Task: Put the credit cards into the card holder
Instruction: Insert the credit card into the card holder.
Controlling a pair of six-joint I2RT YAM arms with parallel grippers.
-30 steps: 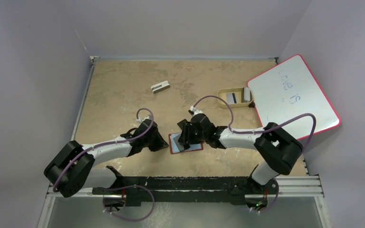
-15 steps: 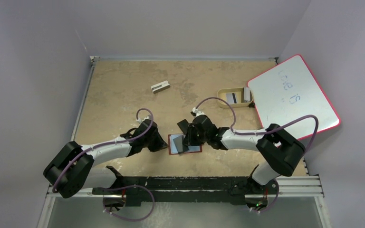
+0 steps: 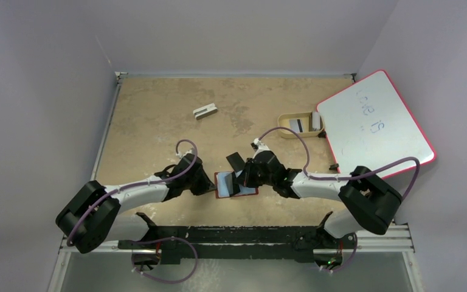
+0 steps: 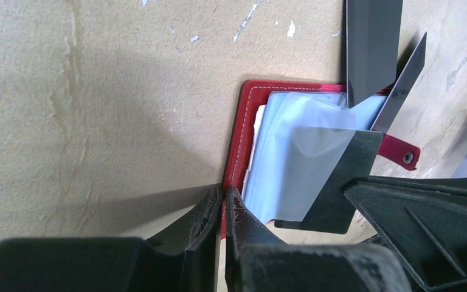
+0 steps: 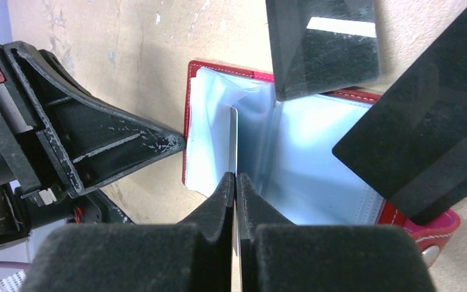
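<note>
The red card holder (image 3: 225,184) lies open on the table, its clear pale sleeves up (image 5: 316,164). My left gripper (image 3: 211,185) is shut on its left red edge (image 4: 224,204). My right gripper (image 3: 243,180) is shut on a credit card seen edge-on (image 5: 233,140). The card is dark in the left wrist view (image 4: 340,182), and its far end is under a clear sleeve. Two black cards (image 5: 322,45) (image 5: 425,140) lie against the holder's far and right sides. One shows in the top view (image 3: 234,161). The snap tab (image 4: 406,155) sticks out at the right.
A tan tray (image 3: 287,126) holding more cards stands at the back right, next to a red-framed whiteboard (image 3: 374,125). A small grey-white block (image 3: 205,111) lies at the back left. The two grippers are close together over the holder.
My right gripper has shifted a little to the right and closed on the card. The left gripper has kept its grip and place.
</note>
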